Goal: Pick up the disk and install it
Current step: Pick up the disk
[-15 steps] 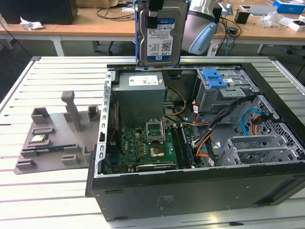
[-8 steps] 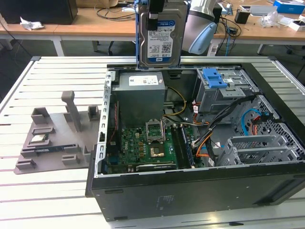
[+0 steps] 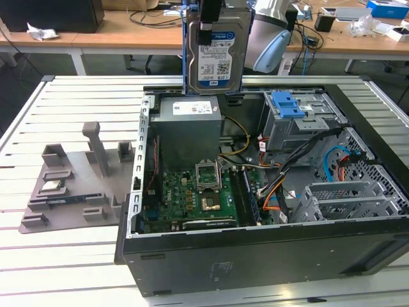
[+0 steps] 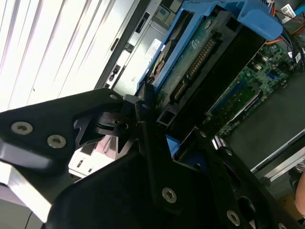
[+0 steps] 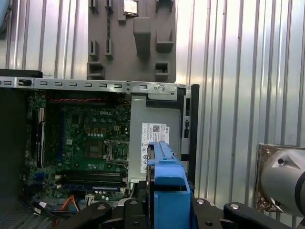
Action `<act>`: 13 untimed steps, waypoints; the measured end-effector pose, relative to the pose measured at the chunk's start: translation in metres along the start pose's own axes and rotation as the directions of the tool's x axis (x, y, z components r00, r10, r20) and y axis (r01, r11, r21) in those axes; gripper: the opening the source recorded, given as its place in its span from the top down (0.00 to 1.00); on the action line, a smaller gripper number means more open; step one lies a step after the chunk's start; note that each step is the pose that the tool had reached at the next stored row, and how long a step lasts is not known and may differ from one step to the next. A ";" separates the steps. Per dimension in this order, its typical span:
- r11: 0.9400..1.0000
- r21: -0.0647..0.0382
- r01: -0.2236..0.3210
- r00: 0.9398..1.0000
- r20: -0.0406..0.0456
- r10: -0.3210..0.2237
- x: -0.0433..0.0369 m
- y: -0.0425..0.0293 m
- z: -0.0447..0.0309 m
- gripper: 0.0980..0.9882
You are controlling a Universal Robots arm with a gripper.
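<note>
Gripper (image 3: 207, 19) is shut tight on the top of the disk (image 3: 217, 51), which hangs upright just under it, up in the air. Below the hand sits the open computer case (image 3: 255, 256), with the grey metal box (image 3: 188, 128) right under the disk. Coming down crooked, the disk could bump that box or snag the wires (image 3: 276, 192).
</note>
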State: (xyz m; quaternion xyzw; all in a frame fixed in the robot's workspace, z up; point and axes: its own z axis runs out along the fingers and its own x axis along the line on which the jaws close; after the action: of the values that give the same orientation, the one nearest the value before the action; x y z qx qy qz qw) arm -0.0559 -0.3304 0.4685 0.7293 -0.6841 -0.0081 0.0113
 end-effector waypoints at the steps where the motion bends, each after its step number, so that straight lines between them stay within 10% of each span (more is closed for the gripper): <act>1: 1.000 0.000 0.000 1.000 0.000 0.000 0.0014 0.0001 0.0004 0.70; 13: 1.000 0.000 0.000 1.000 0.000 0.000 0.0231 0.0015 0.0024 0.70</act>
State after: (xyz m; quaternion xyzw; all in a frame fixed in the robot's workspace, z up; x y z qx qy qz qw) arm -0.0559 -0.3536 0.4662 0.7292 -0.6842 -0.0080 0.0113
